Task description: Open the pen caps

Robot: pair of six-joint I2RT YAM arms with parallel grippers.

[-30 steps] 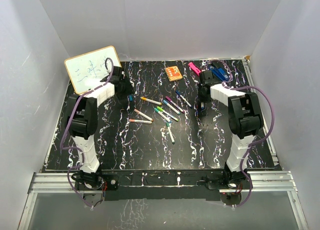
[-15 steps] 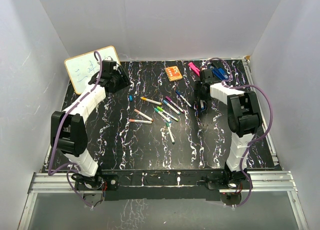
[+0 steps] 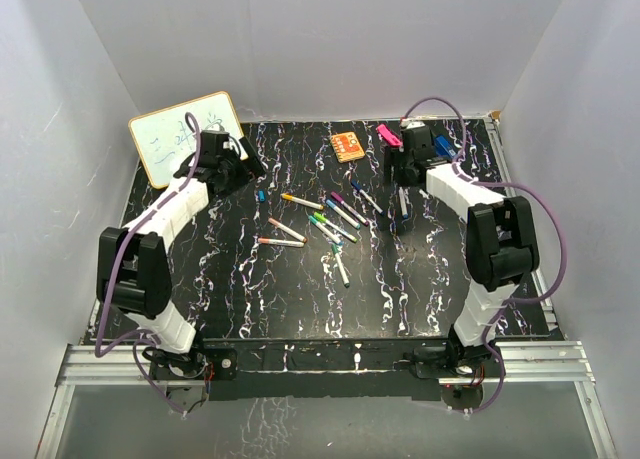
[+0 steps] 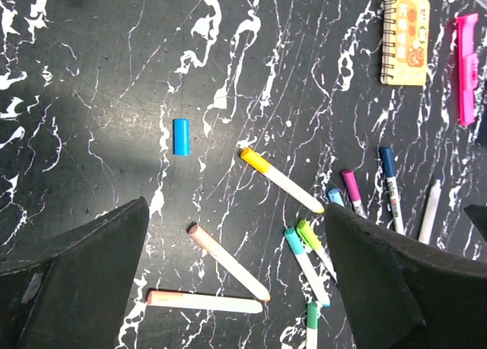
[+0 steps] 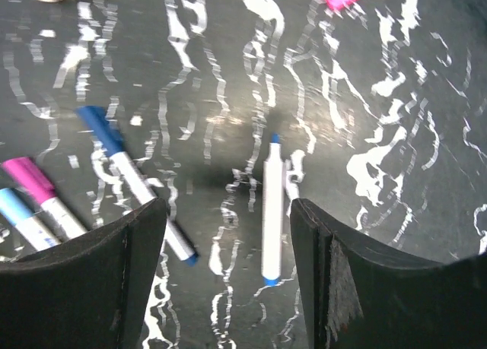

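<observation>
Both claws are hovering empty over the marbled table (image 3: 300,289): the left claw (image 4: 236,212) is spreading wide and the right claw (image 5: 226,204) is standing clearly parted, neither gripping anything. A loose blue cap (image 4: 181,136) is lying at 11 o'clock from the left claw, and a bare pen (image 5: 272,212) is lying 12-to-6 below the right fingers. The capped pens (image 3: 325,217) are fanning out mid-table between the arms. The dark-blue-capped pen (image 5: 125,170) is sitting at 10 o'clock just beside the right claw, its axis running 11 to 5 with the cap far, so the right arm is looking nearer; the yellow-capped pen (image 4: 280,179) is lying nearer the left.
</observation>
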